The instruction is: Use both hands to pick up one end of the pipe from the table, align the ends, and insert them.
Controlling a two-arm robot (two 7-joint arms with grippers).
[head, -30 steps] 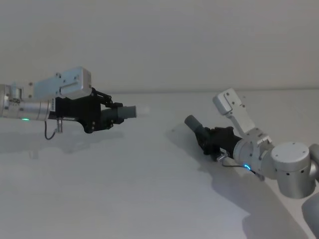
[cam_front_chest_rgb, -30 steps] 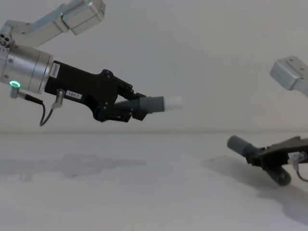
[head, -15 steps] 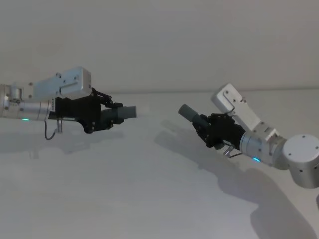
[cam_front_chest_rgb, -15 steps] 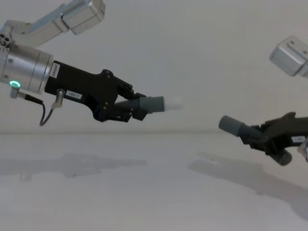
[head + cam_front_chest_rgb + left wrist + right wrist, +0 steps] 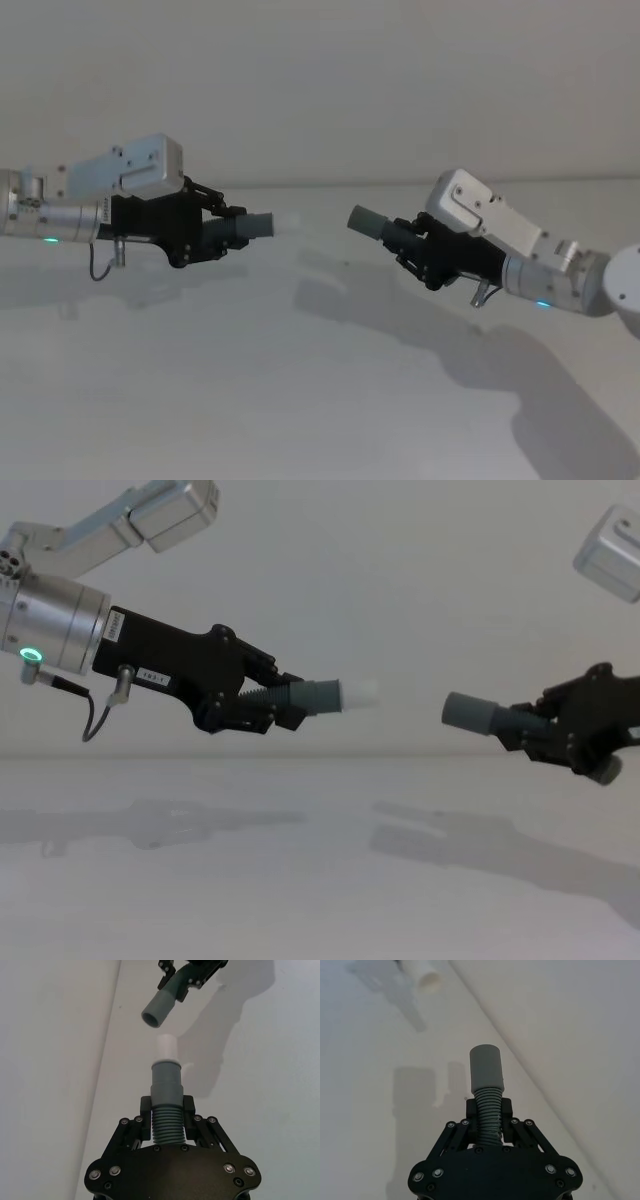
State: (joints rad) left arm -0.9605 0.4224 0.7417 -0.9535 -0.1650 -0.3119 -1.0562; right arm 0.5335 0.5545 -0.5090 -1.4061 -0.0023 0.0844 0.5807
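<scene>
2 hose pieces | left gripper (image 5: 262,708) clamps white-tipped piece (image 5: 322,695) | right gripper (image 5: 540,735) at 3 o'clock clamps plain piece (image 5: 480,715), apart

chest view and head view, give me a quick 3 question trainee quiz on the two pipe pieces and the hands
1. True or false: the white-tipped pipe piece rests on the table.
2. Which hand grips the plain grey pipe piece? A) left hand B) right hand
3. Fill in: between the two facing pipe ends there is a ____.

Key: 1. False, it is held above the table. 2. B. 3. gap; the ends do not touch.
</scene>
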